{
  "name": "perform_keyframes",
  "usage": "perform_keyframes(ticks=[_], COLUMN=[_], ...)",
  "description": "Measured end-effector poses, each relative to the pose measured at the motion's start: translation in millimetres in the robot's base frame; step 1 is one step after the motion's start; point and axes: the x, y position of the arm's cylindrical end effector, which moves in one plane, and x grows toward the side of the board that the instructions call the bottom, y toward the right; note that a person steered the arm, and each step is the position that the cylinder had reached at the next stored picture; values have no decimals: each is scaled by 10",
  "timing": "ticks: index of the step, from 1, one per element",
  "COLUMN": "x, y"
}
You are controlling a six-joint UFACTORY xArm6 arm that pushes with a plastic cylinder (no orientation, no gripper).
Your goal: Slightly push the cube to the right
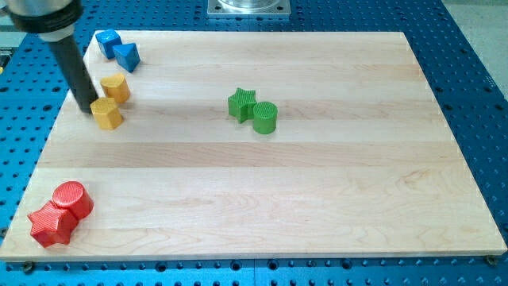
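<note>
My tip (pixel 85 109) rests on the board at the view's upper left, just left of a yellow block (pixel 106 114) and touching or almost touching it. A second yellow block (pixel 116 87) sits just above and right of it. A blue cube (pixel 107 42) and a blue triangular block (pixel 127 56) lie together near the top-left corner, above my tip. A green star (pixel 241 104) and a green cylinder (pixel 264 117) touch near the board's middle. A red cylinder (pixel 71 199) and a red star (pixel 51 225) sit together at the bottom left.
The wooden board (pixel 317 183) lies on a blue perforated table (pixel 476 95). A metal mount (pixel 248 7) shows at the view's top edge. The rod's thick upper body (pixel 44 16) fills the top-left corner.
</note>
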Motion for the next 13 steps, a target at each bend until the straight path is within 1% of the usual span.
perform_keyframes(ticks=[1, 2, 3, 4, 5, 6, 7, 8, 11, 13], x=[272, 506, 824, 616, 31, -806, -1516, -1982, -2028, -2029], y=[140, 71, 381, 1076, 1729, 2063, 2142, 1977, 1363, 624])
